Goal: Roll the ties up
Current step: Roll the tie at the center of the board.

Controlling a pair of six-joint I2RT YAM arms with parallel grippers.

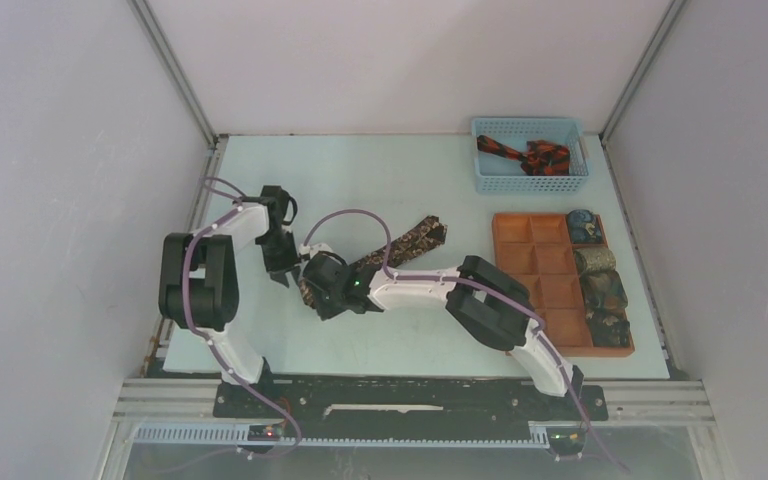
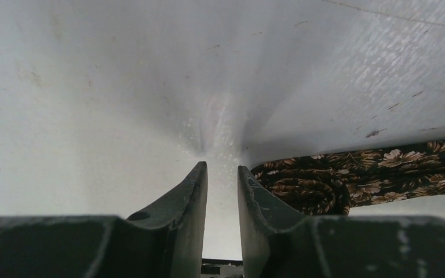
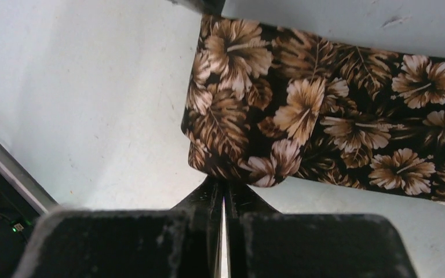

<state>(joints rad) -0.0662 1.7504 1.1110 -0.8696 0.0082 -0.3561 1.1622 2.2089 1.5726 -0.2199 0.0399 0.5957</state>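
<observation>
A dark brown tie with tan floral print (image 1: 405, 245) lies diagonally on the table, its near-left end rolled up (image 3: 237, 133). My right gripper (image 1: 312, 298) is shut at that rolled end, its fingertips (image 3: 223, 184) tucked under the fabric edge. My left gripper (image 1: 282, 270) stands just left of the roll, jaws a little apart and empty (image 2: 221, 168), tips close to the table. The roll (image 2: 307, 185) lies beside its right finger. A black and red-orange tie (image 1: 525, 155) lies in the blue basket. Several rolled ties (image 1: 600, 285) fill the tray's right column.
The blue mesh basket (image 1: 480, 178) stands at the back right. The orange-brown compartment tray (image 1: 535, 262) sits in front of it by the right edge. White walls enclose the table on three sides.
</observation>
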